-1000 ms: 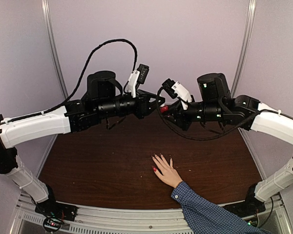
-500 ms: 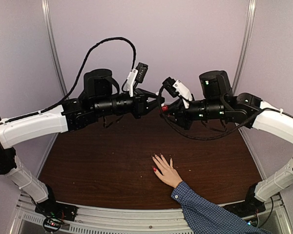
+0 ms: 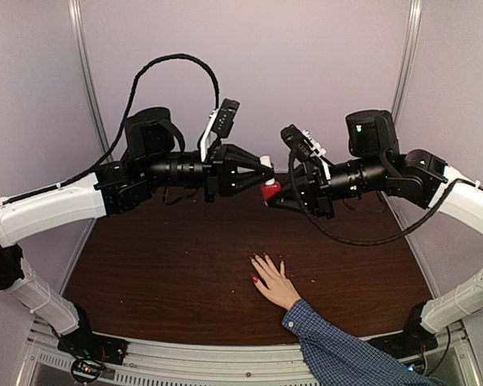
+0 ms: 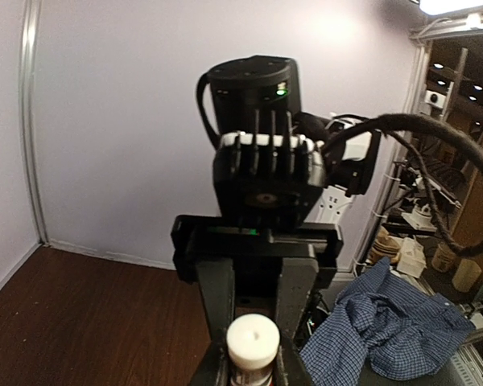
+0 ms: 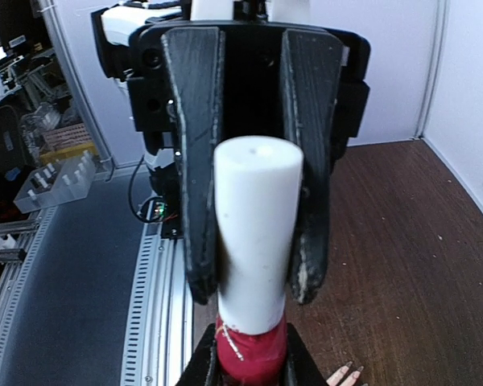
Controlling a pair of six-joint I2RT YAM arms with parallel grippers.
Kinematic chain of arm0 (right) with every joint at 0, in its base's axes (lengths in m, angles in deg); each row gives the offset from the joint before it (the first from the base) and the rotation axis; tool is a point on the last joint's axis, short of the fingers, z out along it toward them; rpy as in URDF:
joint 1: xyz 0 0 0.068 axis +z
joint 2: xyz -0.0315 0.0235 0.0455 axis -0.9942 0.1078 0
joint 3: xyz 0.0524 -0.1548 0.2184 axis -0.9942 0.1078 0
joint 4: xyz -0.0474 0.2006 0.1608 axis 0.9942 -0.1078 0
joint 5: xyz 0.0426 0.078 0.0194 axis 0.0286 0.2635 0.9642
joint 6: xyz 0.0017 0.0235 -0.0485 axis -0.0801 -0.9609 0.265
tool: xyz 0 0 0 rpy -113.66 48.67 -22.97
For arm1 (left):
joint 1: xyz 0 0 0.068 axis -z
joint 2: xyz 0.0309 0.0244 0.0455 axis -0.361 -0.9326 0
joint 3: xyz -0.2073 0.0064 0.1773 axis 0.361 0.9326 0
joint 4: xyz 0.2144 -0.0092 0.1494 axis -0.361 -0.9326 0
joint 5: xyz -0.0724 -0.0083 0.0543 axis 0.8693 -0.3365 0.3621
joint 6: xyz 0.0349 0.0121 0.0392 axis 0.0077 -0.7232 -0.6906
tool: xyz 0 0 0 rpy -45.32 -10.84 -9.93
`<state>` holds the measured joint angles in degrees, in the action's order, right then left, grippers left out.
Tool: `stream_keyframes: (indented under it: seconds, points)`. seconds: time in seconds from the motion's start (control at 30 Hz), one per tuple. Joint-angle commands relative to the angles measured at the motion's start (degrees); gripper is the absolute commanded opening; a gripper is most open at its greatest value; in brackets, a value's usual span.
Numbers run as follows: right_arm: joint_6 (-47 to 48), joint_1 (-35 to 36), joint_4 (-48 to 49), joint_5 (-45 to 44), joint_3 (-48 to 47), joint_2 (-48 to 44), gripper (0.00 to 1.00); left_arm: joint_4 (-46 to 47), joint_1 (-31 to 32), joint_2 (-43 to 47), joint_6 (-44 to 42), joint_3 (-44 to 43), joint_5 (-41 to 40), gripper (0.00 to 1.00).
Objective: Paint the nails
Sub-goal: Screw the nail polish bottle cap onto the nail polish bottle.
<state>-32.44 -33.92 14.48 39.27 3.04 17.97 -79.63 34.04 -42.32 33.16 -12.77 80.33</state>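
— While the table [image 3: 145,273] lies flat and dark under everything, why do both arms hang so high above it?

— Because they work on each other, I think. The left arm [image 3: 56,205] reaches in from 9 o'clock and the right arm [image 3: 459,201] from 3 o'clock, and their tips meet above the table's middle.

— And the person's hand [image 3: 274,283]?

— It rests palm down near the table's 6 o'clock edge, its checked sleeve [image 3: 338,354] coming in from 5 o'clock, fingers spread and pointing to about 11 o'clock. Laid flat like that, it offers its nails [image 3: 255,280] upward and holds them steady.

— What do the 2 grippers hold?

— 1 thing between them. The right gripper [image 3: 272,193] is clamped on the red polish bottle [image 5: 249,354]; the left gripper [image 3: 262,165] is clamped on its white cap [image 5: 256,217]. The cap sits on the bottle's neck, so I judge this is the closing step: 1 arm braces, the other turns.

— Where are the nails?

— On the resting hand, toward 6 o'clock from the bottle and well below it. The nail on the hand's 9 o'clock side shows a red spot; the rest are too small to tell painted from bare.
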Motion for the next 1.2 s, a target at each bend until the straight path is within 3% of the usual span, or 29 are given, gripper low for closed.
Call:
stream_keyframes:
  seconds: [0.0,0.23,0.33,0.47,0.6,0.67,0.93,1.17]
  points:
    - [2.2,0.5,6.3,12.7,-3.2,-0.7,0.0,2.9,1.0,-0.6,-0.4,0.3,14.0,0.0]
    - [1.9,0.5,6.8,14.2,-3.3,-0.9,0.0,3.5,1.0,-1.0,0.1,-0.3,17.8,0.04]
    - [2.4,0.5,5.0,9.3,-3.3,-1.4,0.0,2.2,0.4,1.2,-0.6,1.1,10.6,0.25]
    - [1.8,0.5,3.1,-1.6,-2.4,-1.8,0.0,-2.1,-0.4,4.7,-2.3,1.7,-1.8,0.43]
    - [0.2,0.5,3.7,-16.8,-0.2,-2.3,0.0,-7.2,-0.4,7.3,-4.2,2.5,-19.9,0.45]
    - [-0.3,0.5,3.8,-23.1,0.6,-2.2,0.0,-6.2,-0.4,8.4,-4.5,4.3,-25.0,0.45]
    - [-2.1,3.0,4.3,-37.3,1.9,-0.8,0.0,-4.6,-0.4,5.5,-2.4,3.4,-26.6,0.44]
    - [-2.2,6.1,4.4,-42.5,1.0,2.2,0.0,-2.0,0.0,1.2,-0.1,0.6,-25.9,0.43]
